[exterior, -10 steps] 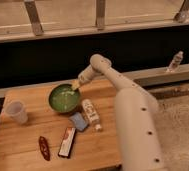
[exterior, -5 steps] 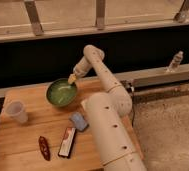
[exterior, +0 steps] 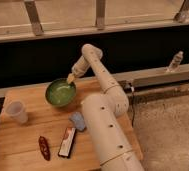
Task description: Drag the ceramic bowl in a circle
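Camera view: my fingers (exterior: 70,79) rest at the far right rim of the bowl (exterior: 59,93); I cannot tell their grip, and the circle looks unfinished.

The ceramic bowl (exterior: 61,93) is round, shallow and green-glazed, with a darker rim and a paler inside. It is tilted up off the worktop (exterior: 33,135), directly below-left of the tool (exterior: 70,78), which is at its far right rim.
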You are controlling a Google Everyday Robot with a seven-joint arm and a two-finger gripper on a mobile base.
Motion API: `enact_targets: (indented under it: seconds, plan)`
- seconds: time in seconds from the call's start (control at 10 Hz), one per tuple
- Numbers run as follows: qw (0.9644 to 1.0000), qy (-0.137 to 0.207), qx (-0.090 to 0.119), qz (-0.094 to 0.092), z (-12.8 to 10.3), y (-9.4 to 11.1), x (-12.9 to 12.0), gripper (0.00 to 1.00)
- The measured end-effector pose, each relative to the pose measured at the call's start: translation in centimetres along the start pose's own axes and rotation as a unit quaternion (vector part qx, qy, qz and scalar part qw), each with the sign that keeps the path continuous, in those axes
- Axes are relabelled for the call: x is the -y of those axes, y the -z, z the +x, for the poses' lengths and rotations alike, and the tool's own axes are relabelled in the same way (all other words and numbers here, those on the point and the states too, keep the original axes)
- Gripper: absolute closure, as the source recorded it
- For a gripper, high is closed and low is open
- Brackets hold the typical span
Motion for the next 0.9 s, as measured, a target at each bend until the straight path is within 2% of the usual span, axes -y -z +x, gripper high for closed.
enact_targets:
  seconds: [0.1,0.2,0.9]
  plan:
    - [0.9997,0.017,0.006,0.017,0.59,-1.16,1.18,1.00]
    - [0.9993,0.026,0.008,0.024,1.25,-1.93,2.02,1.00]
    - [0.9993,0.026,0.009,0.024,0.95,-1.72,1.84,1.00]
